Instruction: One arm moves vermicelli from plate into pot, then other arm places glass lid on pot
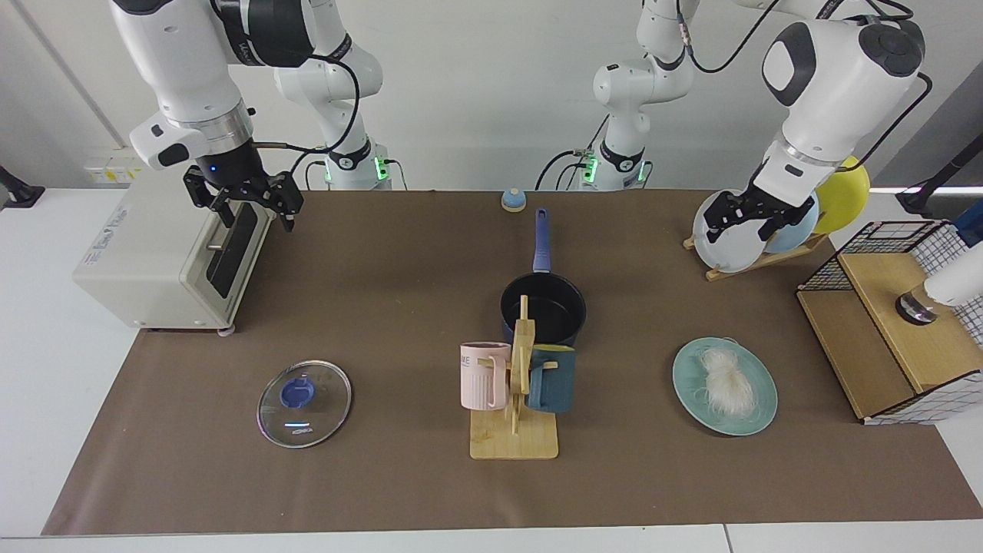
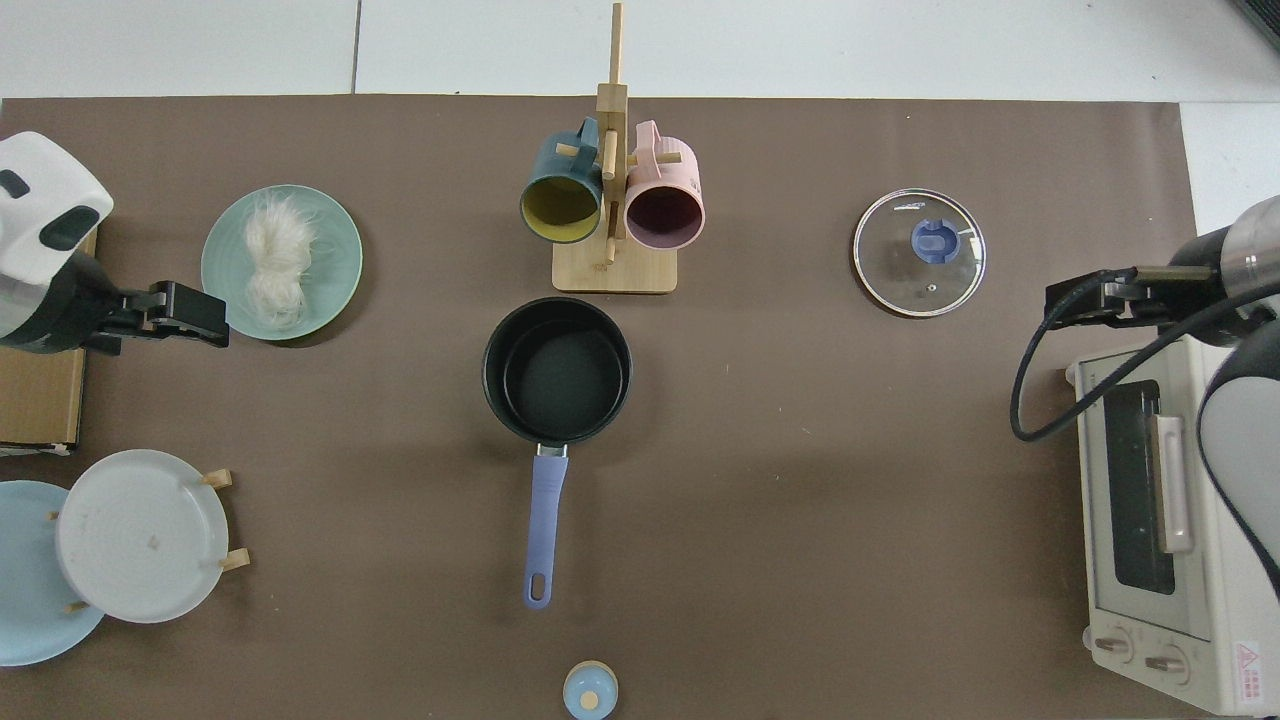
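Brown-covered counter (image 1: 369,322) carrying the black saucepan with blue handle, the pot (image 1: 544,307), empty at centre; whitish vermicelli (image 1: 722,382) lying on the pale teal-green plate (image 1: 760,407); clear glass lid with blue knob (image 1: 304,403) lying flat, well apart. Left gripper (image 1: 749,223) hovering open and empty before racked plates; right gripper (image 1: 244,201) open and empty beside a white toaster oven (image 1: 153,261)

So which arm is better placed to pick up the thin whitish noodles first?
Left, probably. The left gripper hangs on the side of the pale teal-green plate holding the whitish vermicelli tangle; the right gripper waits by the cream toaster oven, beyond the pot.
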